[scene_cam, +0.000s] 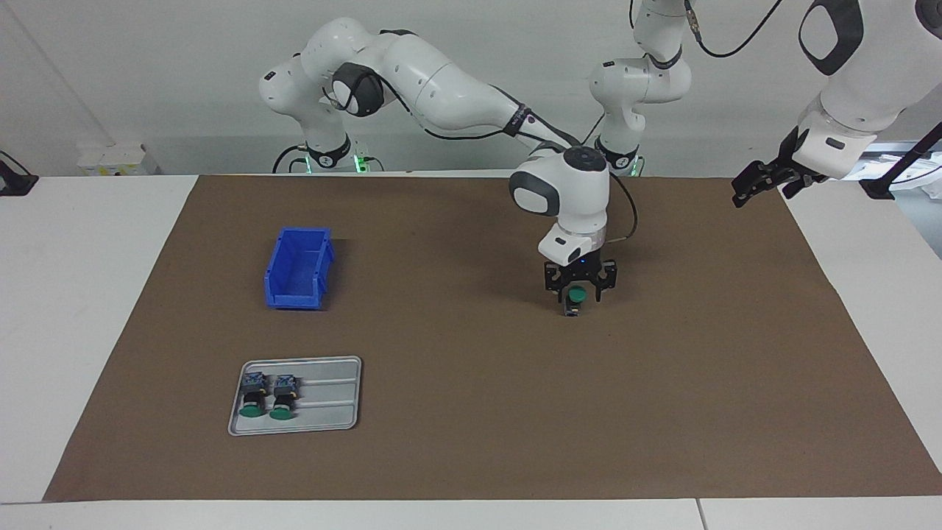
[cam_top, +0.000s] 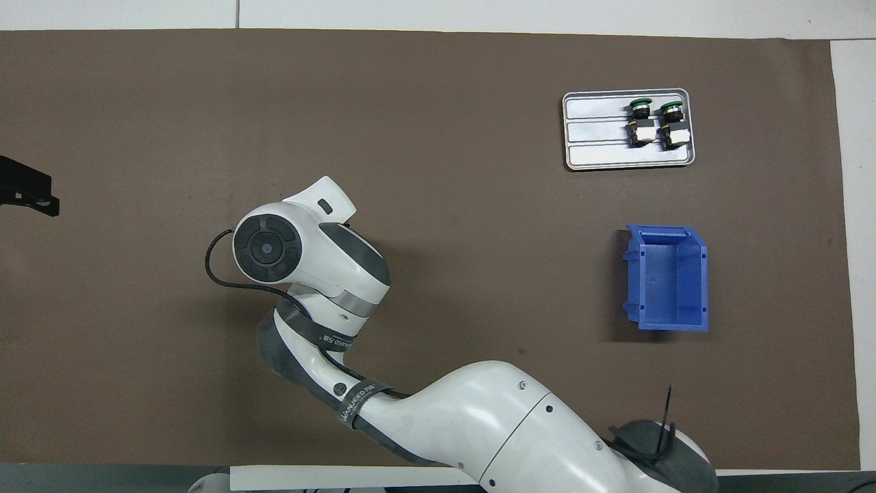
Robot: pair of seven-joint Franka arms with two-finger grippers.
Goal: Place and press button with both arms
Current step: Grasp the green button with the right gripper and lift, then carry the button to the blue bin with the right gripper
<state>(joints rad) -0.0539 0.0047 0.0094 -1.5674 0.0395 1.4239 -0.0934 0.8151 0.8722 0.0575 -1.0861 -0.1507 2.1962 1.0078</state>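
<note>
1. Facing view: right tool (scene_cam: 579,293) down low at the middle of the brown mat (scene_cam: 471,412), set around the button (scene_cam: 577,296), green cap facing the camera and grey-blue body below it, at or just above the mat.
2. Cannot tell whether clamped on the button or merely standing about it; overhead view no help, with the wrist hiding tool and button alike.
3. Left tool (scene_cam: 758,184) waiting up in the air over the edge of the worktop (scene_cam: 73,294) at the left arm's end, spread open and holding nothing.
4. Two more buttons (scene_cam: 254,397) (scene_cam: 282,396) lying side by side on the grey tray (scene_cam: 335,372), with the blue bin (scene_cam: 294,298) nearer to the robots than the tray; both well apart from the button in hand.
5. Judged as handled: light, rigid, hard plastic, unlikely to deform or break under a modest squeeze.
6. Probably top-heavy on so small a base, so prone to tip or roll on the round collar if let go carelessly.
7. Best taken on the flat sides of the block body, not on the round cap or collar, likely slippery and apt to twist out.
8. For pressing, better steadied by the body with one tool and pushed squarely on the cap with the other.
</note>
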